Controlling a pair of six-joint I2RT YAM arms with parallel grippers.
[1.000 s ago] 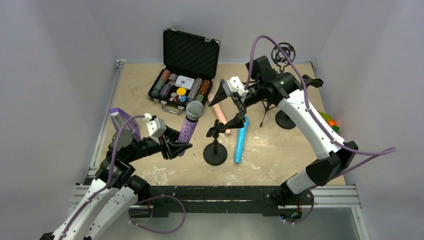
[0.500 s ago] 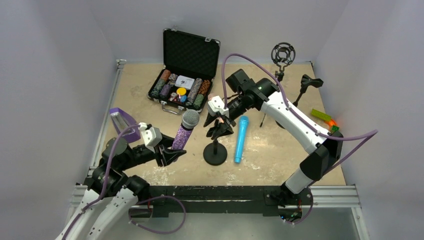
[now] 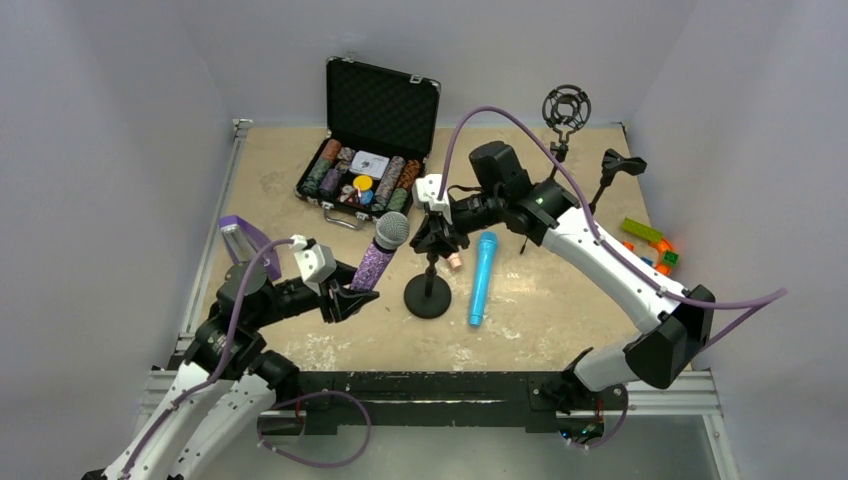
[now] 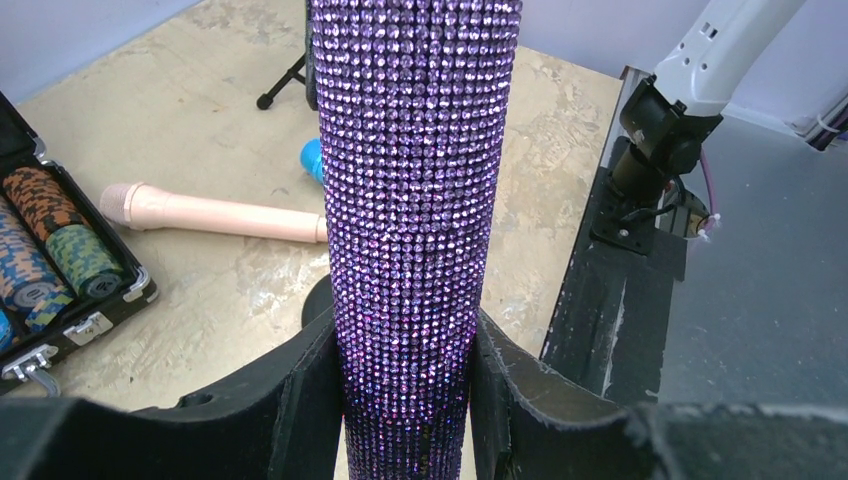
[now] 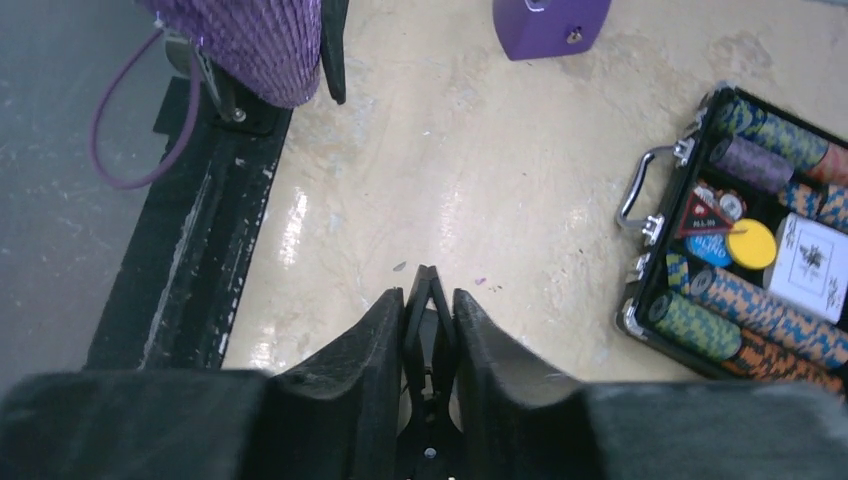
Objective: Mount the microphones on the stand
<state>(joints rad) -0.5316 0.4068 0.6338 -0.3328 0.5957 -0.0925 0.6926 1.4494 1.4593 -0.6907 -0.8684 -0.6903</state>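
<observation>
My left gripper [image 3: 352, 298] is shut on the lower body of the glittery purple microphone [image 3: 376, 262], which tilts up to the right, its grey mesh head near the stand. In the left wrist view its studded barrel [image 4: 415, 200] fills the gap between both fingers [image 4: 310, 380]. The black stand [image 3: 428, 298] has a round base. My right gripper [image 3: 437, 234] is shut on the stand's clip [image 5: 428, 310] at its top. The blue microphone [image 3: 482, 277] lies right of the base. The pale pink microphone [image 4: 200, 213] lies behind the stand, mostly hidden in the top view.
An open black case of poker chips [image 3: 365, 180] sits at the back. A purple object [image 3: 240, 232] stands at the left edge. Two more black stands [image 3: 566, 108] [image 3: 615, 165] stand back right, with coloured blocks [image 3: 650, 238] near the right wall.
My right arm moved down from just above the stand's clip and its jaws closed on it. The left arm shifted the purple microphone slightly.
</observation>
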